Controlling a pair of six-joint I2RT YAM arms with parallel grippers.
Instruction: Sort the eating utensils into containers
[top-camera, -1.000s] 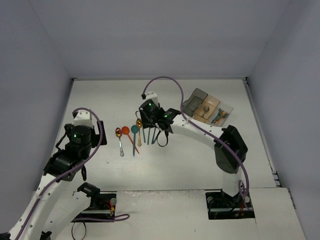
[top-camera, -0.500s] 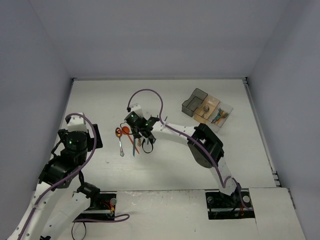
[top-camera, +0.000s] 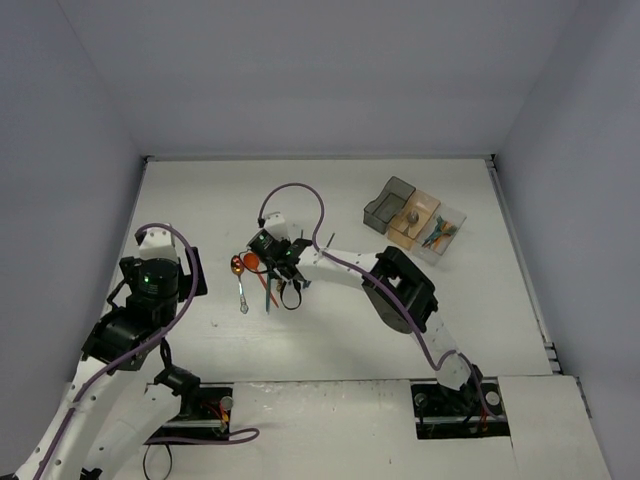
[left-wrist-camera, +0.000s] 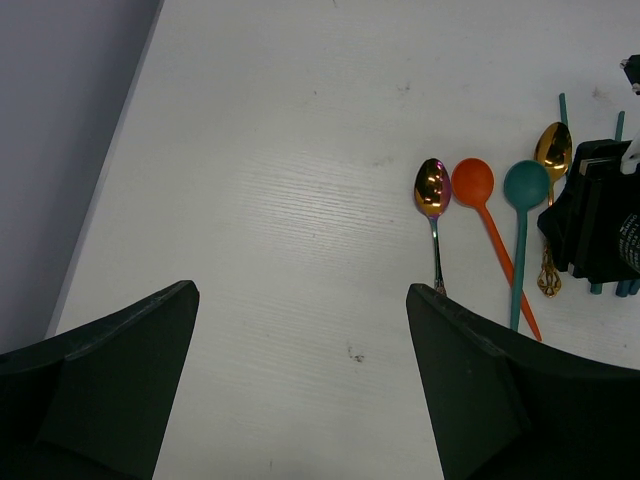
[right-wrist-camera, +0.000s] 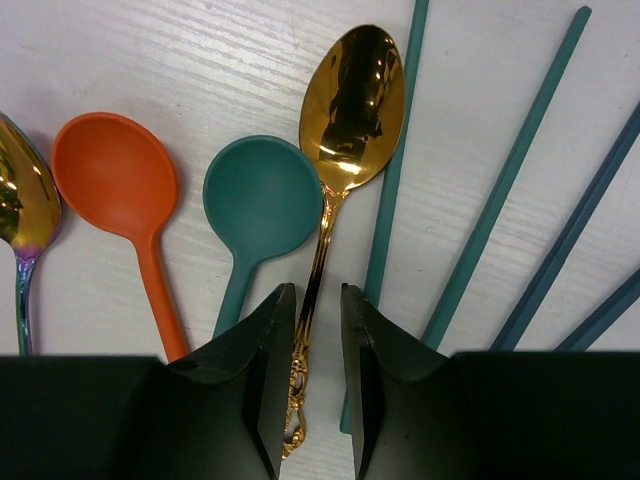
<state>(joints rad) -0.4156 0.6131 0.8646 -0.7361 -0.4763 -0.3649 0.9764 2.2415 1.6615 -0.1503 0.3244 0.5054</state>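
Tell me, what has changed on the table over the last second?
The right gripper came down, shifting slightly left, to the spoons. Its jaws narrowed around the gold spoon handle; whether it grips yet is unclear. The left gripper drew back slightly, open. Spoons and bins stayed put.

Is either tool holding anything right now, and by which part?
Nothing is gripped yet. The right tool straddles the gold spoon at its handle, below the bowl, with a gap showing. The left tool is open and empty.

gold spoon (right-wrist-camera: 352, 105); teal spoon (right-wrist-camera: 262, 196); orange spoon (right-wrist-camera: 115, 175)
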